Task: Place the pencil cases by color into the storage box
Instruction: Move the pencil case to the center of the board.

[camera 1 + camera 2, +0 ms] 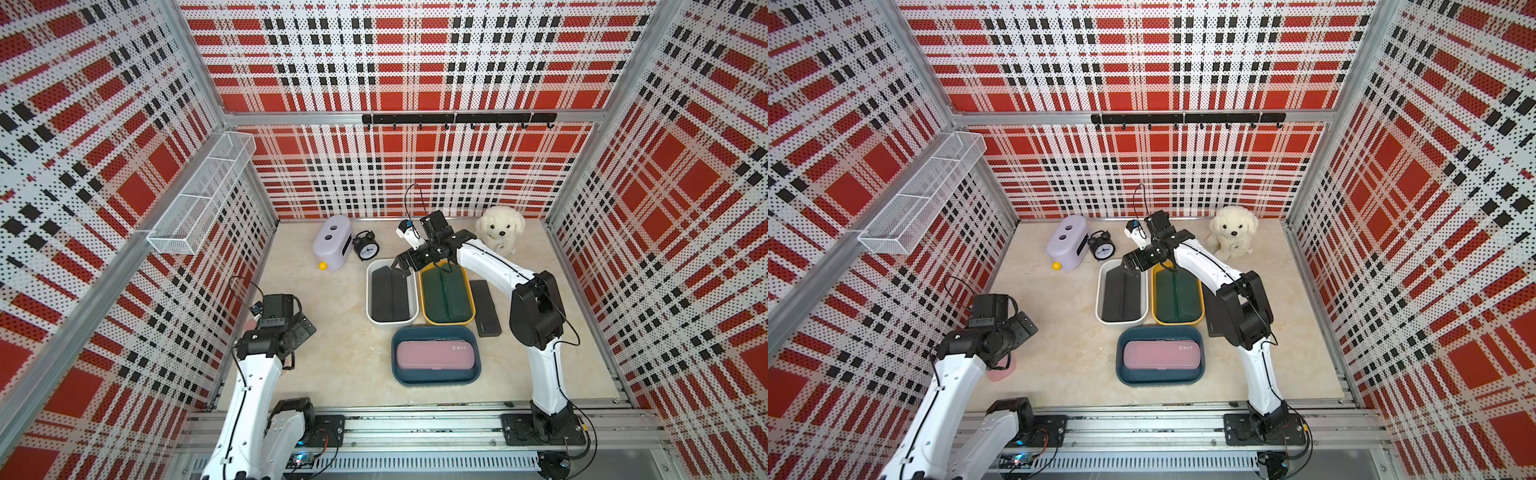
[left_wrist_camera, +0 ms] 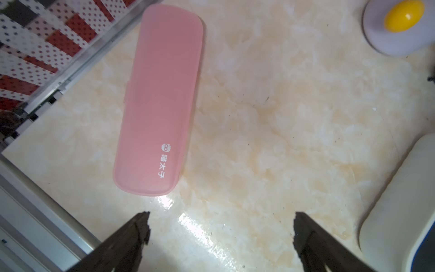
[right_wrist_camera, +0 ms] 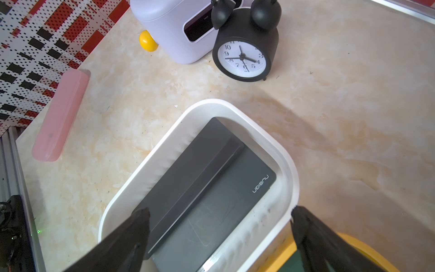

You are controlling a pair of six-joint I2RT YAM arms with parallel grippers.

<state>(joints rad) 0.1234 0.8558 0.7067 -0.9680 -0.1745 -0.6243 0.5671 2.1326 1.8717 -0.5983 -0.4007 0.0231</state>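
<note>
Two black pencil cases (image 1: pixel 390 297) lie in the white bin (image 1: pixel 368 291), one leaning on the other (image 3: pixel 207 179). Dark green cases (image 1: pixel 444 293) fill the yellow bin (image 1: pixel 421 291). A pink case (image 1: pixel 434 354) lies in the blue bin (image 1: pixel 395 357). Another black case (image 1: pixel 485 307) lies on the table right of the yellow bin. A second pink case (image 2: pixel 160 101) lies flat near the left wall, mostly hidden under my left arm in a top view (image 1: pixel 1000 370). My right gripper (image 3: pixel 220 223) hangs open and empty over the white bin's far end. My left gripper (image 2: pixel 221 226) is open and empty, just short of the pink case.
A lilac box (image 1: pixel 332 241) with a yellow knob (image 1: pixel 323 266), a black alarm clock (image 1: pixel 366 246) and a plush dog (image 1: pixel 500 228) stand along the back. A wire basket (image 1: pixel 203 195) hangs on the left wall, a hook rail (image 1: pixel 457 119) on the back wall.
</note>
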